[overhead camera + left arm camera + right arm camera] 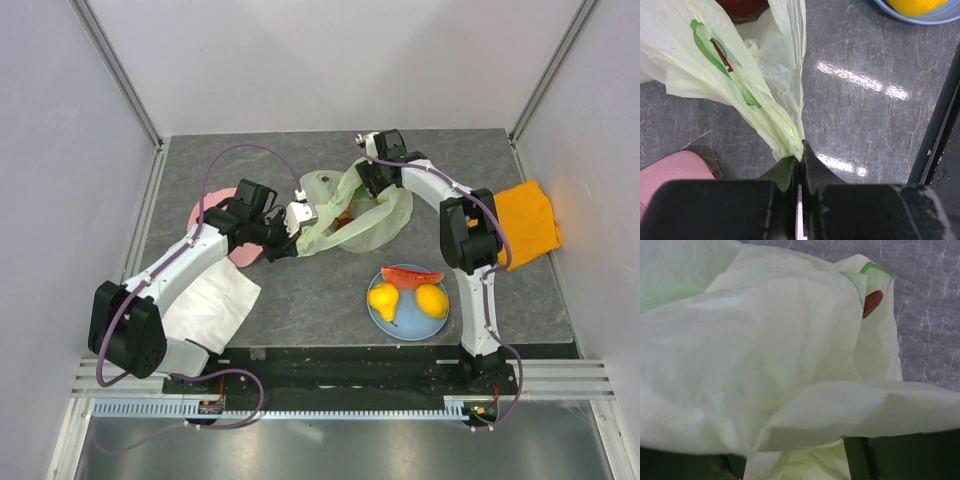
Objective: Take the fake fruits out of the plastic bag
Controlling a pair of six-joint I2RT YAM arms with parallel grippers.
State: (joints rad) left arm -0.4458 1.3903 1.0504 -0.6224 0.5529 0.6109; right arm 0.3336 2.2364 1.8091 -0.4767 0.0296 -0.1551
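The pale yellow-green plastic bag (372, 222) lies at mid table, its mouth held wide. My left gripper (300, 218) is shut on the bag's left edge; in the left wrist view the film (740, 75) is pinched between the tips (800, 152). My right gripper (365, 188) is inside the bag's far side. In the right wrist view the bag (765, 340) covers nearly everything, and my right fingers (860, 460) stand wide apart under the film. A dark red fruit (742, 7) and brownish fruit (345, 216) show in the bag. Two yellow fruits (384, 298) and a red slice (410, 275) lie on the light-blue plate (408, 328).
A pink plate (215, 228) lies under my left arm and shows in the left wrist view (670, 172). A white folded cloth (215, 300) is at the near left. An orange cloth (530, 222) is at the right edge. The light-blue plate's rim (900, 17) shows at the top right.
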